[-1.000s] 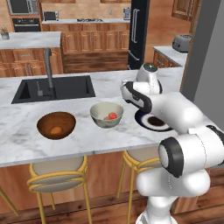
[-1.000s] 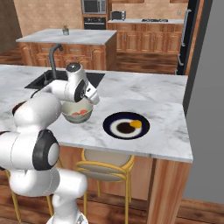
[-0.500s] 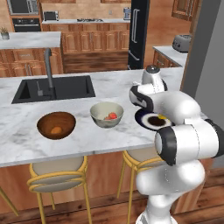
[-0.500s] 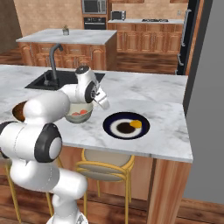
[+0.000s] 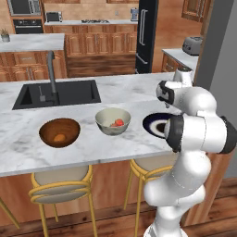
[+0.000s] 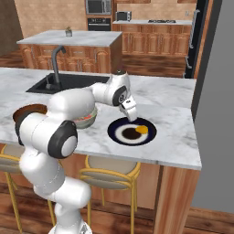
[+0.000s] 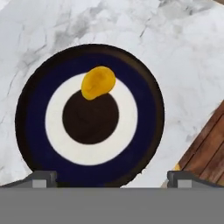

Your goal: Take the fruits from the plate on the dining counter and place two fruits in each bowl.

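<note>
Above the plate (image 7: pixel 35 127) (one yellow fruit (image 7: pixel 98 82) on it), the pincer (image 6: pixel 131 114), jaws wide apart.

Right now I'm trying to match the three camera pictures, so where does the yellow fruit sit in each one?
Left base view: hidden behind the arm; just the plate's left half shows.
Right base view: yellow fruit on the plate's right side.
Hand view: fruit just above the plate's dark middle.
Shared landmark: the ringed plate.

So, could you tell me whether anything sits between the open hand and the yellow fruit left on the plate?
Nothing visible does. The hand hangs open above the plate, and the yellow fruit lies alone on it, uncovered.
</note>
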Tool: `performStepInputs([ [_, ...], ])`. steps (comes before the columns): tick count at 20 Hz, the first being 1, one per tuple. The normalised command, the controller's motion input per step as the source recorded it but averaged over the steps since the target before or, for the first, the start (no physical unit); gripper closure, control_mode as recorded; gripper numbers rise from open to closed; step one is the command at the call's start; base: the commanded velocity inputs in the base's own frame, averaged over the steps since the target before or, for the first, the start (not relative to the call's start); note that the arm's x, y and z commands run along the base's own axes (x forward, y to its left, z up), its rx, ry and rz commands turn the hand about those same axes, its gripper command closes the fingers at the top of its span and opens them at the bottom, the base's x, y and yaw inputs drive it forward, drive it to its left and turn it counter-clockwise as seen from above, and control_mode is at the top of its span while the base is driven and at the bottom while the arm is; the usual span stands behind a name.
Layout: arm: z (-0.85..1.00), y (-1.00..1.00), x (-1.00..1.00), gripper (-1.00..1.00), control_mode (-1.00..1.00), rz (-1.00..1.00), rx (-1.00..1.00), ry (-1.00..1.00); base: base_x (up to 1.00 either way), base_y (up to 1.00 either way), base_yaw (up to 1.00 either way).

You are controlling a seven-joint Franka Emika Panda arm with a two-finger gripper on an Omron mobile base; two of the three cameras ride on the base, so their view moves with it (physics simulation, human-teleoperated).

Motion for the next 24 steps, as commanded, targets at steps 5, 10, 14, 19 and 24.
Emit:
performStepInputs([
  [5, -0.56, -0.41, 0.24, -1.00, -1.00, 0.00, 0.04, 0.00, 0.00, 0.00, 0.00],
  [10, -0.25, -0.05, 0.37, -1.00, -1.00, 0.00, 0.00, 0.00, 0.00, 0.00, 0.00],
  [14, -0.23, 0.00, 0.46, -1.00, -1.00, 0.00, 0.00, 0.02, 0.00, 0.00, 0.00],
  [19, -0.31, -0.05, 0.28, -1.00, -1.00, 0.00, 0.03, 0.06, 0.00, 0.00, 0.00],
  [24, -0.30, -0.17, 0.01, -1.00, -1.00, -0.05, 0.05, 0.13, 0.00, 0.00, 0.00],
])
